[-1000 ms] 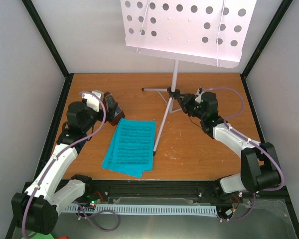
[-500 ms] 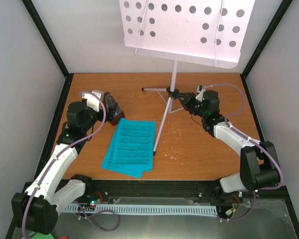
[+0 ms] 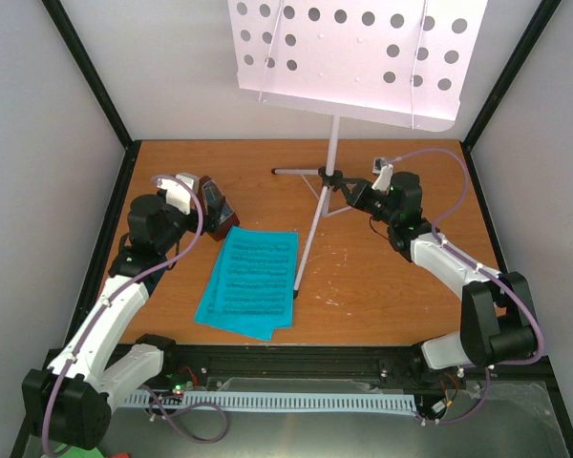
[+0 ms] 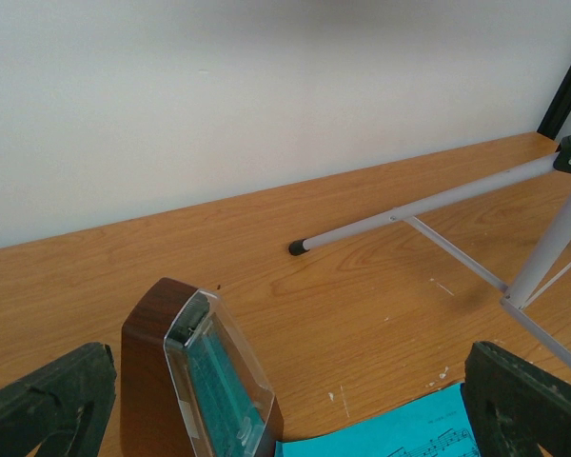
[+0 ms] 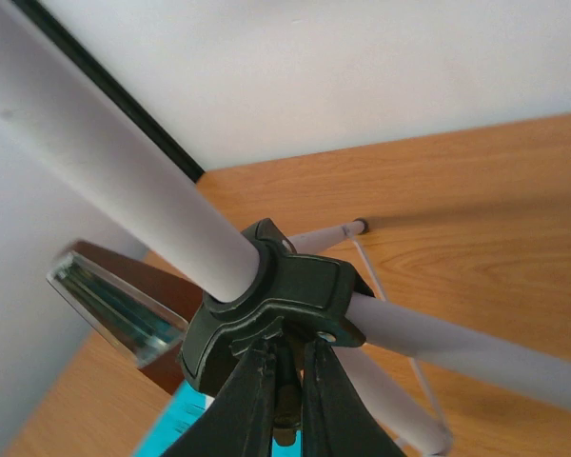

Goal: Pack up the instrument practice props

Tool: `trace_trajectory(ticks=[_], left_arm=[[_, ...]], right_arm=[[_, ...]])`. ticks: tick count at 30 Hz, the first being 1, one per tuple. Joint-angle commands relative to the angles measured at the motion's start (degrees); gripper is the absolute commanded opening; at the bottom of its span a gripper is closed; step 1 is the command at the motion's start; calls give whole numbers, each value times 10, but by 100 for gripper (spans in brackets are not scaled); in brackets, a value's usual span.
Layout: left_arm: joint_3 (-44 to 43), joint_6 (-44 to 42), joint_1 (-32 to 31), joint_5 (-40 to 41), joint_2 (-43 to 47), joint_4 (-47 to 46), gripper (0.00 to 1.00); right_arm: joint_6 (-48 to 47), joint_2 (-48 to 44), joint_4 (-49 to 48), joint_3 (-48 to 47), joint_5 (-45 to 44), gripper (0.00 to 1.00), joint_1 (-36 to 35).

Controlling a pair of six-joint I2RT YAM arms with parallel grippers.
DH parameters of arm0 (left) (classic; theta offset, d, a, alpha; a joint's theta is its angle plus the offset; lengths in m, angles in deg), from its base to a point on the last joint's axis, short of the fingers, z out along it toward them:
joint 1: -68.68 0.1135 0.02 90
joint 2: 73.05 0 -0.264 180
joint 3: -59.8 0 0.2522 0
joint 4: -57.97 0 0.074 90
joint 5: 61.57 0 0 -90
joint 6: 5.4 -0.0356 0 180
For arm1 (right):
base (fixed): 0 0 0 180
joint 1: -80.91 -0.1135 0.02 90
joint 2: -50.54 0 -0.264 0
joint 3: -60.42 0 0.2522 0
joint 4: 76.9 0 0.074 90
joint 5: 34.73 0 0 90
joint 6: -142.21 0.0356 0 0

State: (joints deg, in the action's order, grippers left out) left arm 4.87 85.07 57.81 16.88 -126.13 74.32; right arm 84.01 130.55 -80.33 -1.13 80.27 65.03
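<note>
The pale silver music stand (image 3: 353,57) stands at the back of the table, its legs spreading from a black hub (image 3: 327,176). My right gripper (image 3: 355,194) is shut on a small knob under that hub (image 5: 276,305); both fingers (image 5: 252,400) pinch it. The dark red-brown metronome (image 3: 216,205) with its clear cover stands at the left. My left gripper (image 3: 202,212) is open near it, the metronome (image 4: 195,381) closer to the left finger (image 4: 57,395). Cyan sheet-music pages (image 3: 250,280) lie flat in the middle, one corner (image 4: 409,433) by the right finger.
One stand leg (image 3: 306,248) runs down beside the pages, another (image 4: 400,217) lies along the back wall. Grey walls and black frame posts (image 3: 95,86) enclose the table. A white cable tray (image 3: 286,401) runs along the near edge.
My right gripper has shut on the knob under the stand's hub. The stand's desk swayed a little left. The left arm has not moved.
</note>
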Motion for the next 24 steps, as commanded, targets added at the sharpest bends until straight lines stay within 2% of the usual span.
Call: trace_trajectory(ticks=[1,6,13,17,19,22,23,24], left_arm=[[-4,-9,5,-6,4,-11,100],[-4,-8,5,-10,2,-11,100],[-4,-6,5,-14,1,-11,99],[-4,-6,5,-15,2,-11,99],[-4,-5,5,-16,3,-11,99],[-4,-5,5,-18,2,-11,100],[-4,-5,5,-19,2,-12,99],[-4,-4,5,-19,3,-12,99]], right_arm=[[-245,-35,73,-10,-29,3,-2],[-398,-60,108,-27,-108,3,-8],[-599,-65,112,-34,-143,3,-25],[-711,-57,120,-34,-230,3,-60],[-749,-52,118,-31,-275,3,-73],[-757,-61,104,-19,-285,4,-76],[-750,-68,99,-15,-277,7,-76],[-737,-75,95,-13,-268,15,-76]])
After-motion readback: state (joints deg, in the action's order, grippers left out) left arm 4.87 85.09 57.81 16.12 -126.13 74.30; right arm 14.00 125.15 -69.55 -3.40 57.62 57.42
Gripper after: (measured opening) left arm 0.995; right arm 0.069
